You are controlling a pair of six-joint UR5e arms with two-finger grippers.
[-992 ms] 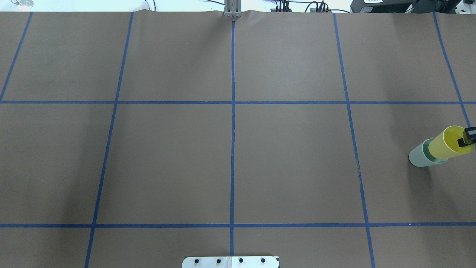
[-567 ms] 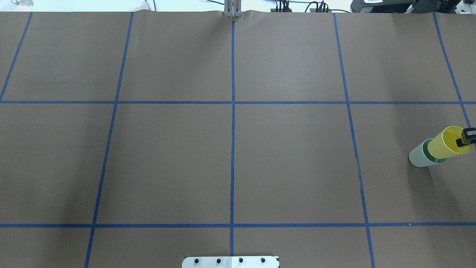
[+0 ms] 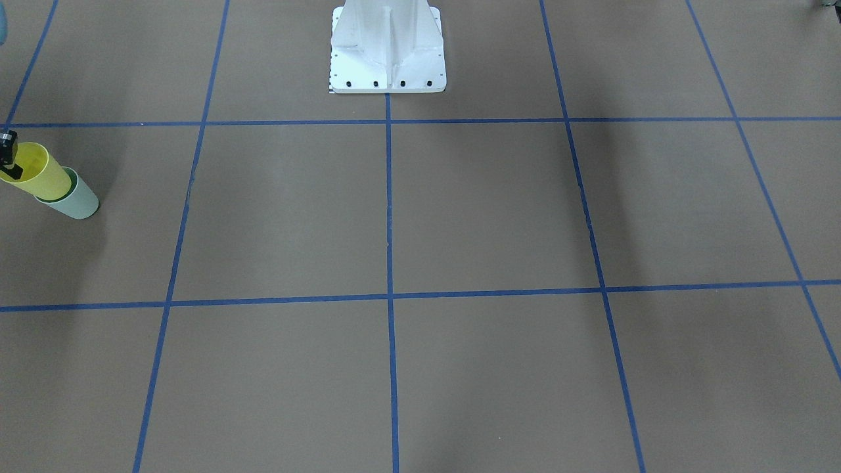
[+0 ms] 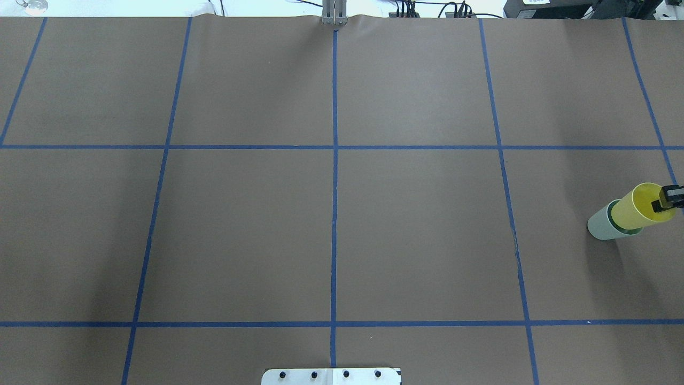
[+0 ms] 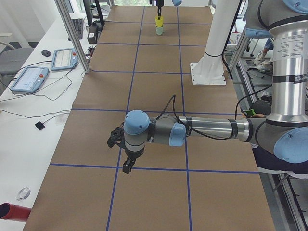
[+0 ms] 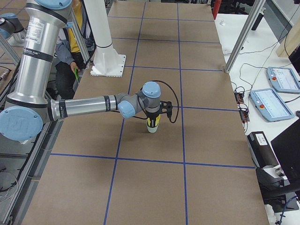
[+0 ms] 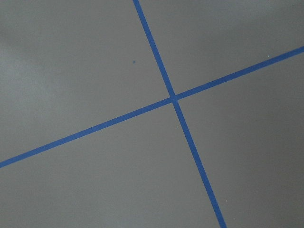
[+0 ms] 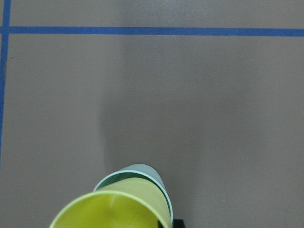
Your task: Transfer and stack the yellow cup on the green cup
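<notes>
The yellow cup sits partly inside the green cup, which stands on the brown table near its right end. My right gripper is shut on the yellow cup's rim, with one finger inside the cup; only the fingertips show at that view's edge. The right wrist view looks down on the yellow cup nested in the green cup's rim. My left gripper hangs over the table's other end, far from the cups, and I cannot tell if it is open or shut.
Blue tape lines divide the table into squares. The white robot pedestal stands at the near edge. Two tablets lie on a side bench, and a person sits behind the pedestal.
The yellow cup has sunk lower into the green cup, carried down by my right gripper. Less of the yellow wall shows above the green rim.
</notes>
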